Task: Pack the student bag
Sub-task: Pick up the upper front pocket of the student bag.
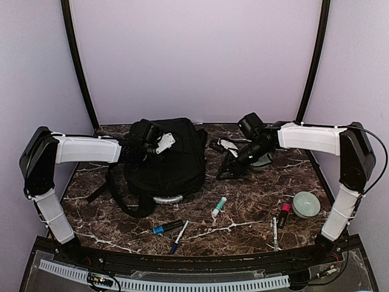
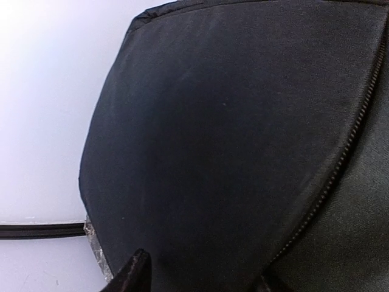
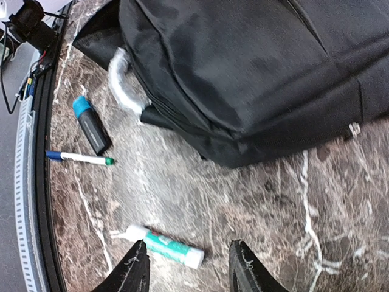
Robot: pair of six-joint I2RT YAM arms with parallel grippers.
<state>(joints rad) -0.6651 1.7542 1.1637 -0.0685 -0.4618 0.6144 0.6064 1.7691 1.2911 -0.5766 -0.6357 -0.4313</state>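
Over the student bag (image 1: 173, 161), left end effector (image 2: 200, 283) hovering close, apart, right end effector (image 3: 188, 267) angled down, apart.

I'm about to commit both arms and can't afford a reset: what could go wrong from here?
1. The left fingers sit close over a plain panel of the student bag, with the zipper off to one side. Closing here would likely pinch only fabric.
2. The glue stick lines up with one of the right fingers, not centred in the gap between them. Coming straight down could knock or roll it away.
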